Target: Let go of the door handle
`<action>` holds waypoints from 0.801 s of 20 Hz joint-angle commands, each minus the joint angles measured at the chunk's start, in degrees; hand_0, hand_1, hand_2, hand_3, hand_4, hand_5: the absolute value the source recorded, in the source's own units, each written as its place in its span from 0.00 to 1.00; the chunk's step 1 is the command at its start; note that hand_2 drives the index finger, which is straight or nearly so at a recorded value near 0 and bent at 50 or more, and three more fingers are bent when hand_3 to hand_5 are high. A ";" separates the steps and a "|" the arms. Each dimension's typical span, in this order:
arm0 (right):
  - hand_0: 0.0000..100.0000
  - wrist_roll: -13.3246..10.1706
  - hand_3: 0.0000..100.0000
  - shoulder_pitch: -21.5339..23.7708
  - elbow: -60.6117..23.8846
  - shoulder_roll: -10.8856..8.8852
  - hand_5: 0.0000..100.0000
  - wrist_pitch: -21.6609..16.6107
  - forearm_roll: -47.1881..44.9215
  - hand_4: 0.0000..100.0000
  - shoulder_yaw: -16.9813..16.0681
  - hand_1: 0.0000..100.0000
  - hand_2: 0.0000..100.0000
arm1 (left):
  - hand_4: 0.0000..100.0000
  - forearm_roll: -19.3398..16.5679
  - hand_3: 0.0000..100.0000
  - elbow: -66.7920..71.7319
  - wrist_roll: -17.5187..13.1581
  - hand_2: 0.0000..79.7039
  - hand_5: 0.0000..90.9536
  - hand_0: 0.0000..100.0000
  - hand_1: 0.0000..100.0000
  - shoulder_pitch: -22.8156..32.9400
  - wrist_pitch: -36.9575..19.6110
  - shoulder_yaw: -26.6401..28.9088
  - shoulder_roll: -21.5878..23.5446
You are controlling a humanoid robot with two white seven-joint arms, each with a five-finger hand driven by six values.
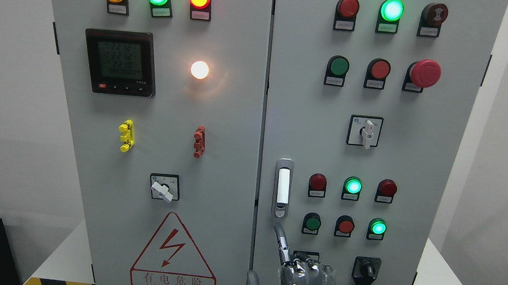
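Left cabinet door point(157, 107): meter, lamps, rotary switch, shock-warning triangle point(174, 256); no hand there.

Door handle point(282, 188) on right door point(372, 138), near centre seam, lying flush in its recess.

Hand point(302, 273) below handle, entering at bottom edge near middle; arm side unclear. Index finger point(281, 239) extended upward, tip just beneath handle's lower end, seemingly apart from it. Other fingers curled loosely, gripping nothing.

Judgement: release looks essentially done; only pulling hand clear remains.
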 commanded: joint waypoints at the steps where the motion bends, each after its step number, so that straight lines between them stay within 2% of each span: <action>1: 0.45 -1.62 1.00 1.75 -2.93 -0.02 0.98 -2.90 -3.25 0.87 0.00 0.09 0.09 | 0.00 -0.08 0.00 -1.76 0.05 0.00 0.00 0.12 0.39 1.76 -0.02 0.00 0.00; 2: 0.46 -2.23 1.00 1.83 -2.93 -0.02 0.97 -3.69 -3.78 0.87 -0.09 0.05 0.22 | 0.00 -0.08 0.00 -1.76 0.05 0.00 0.00 0.12 0.39 1.76 -0.02 0.00 0.00; 5: 0.46 -3.29 1.00 1.92 -3.19 -0.02 0.97 -5.11 -5.62 0.88 -0.18 0.00 0.41 | 0.00 0.01 0.00 -1.76 0.05 0.00 0.00 0.12 0.39 1.76 -0.02 0.00 0.00; 9: 0.42 -4.61 1.00 2.01 -3.46 -0.11 0.97 -7.30 -8.52 0.89 -0.26 0.00 0.50 | 0.00 0.01 0.00 -1.76 0.05 0.00 0.00 0.12 0.39 1.76 -0.02 0.00 0.00; 11: 0.38 -5.84 1.00 2.53 -3.46 -0.11 0.97 -8.71 -9.84 0.90 -0.27 0.00 0.58 | 0.00 0.01 0.00 -1.76 0.05 0.00 0.00 0.12 0.39 1.76 -0.02 0.00 0.00; 13: 0.36 -6.80 1.00 3.41 -3.54 -0.11 0.97 -10.29 -11.16 0.90 -0.53 0.00 0.62 | 0.00 0.01 0.00 -1.76 0.05 0.00 0.00 0.12 0.39 1.76 -0.02 0.00 0.00; 16: 0.34 -7.51 1.00 4.29 -3.89 -0.11 0.98 -13.01 -12.83 0.92 -1.41 0.00 0.72 | 0.00 0.01 0.00 -1.76 0.05 0.00 0.00 0.12 0.39 1.76 -0.02 0.00 0.00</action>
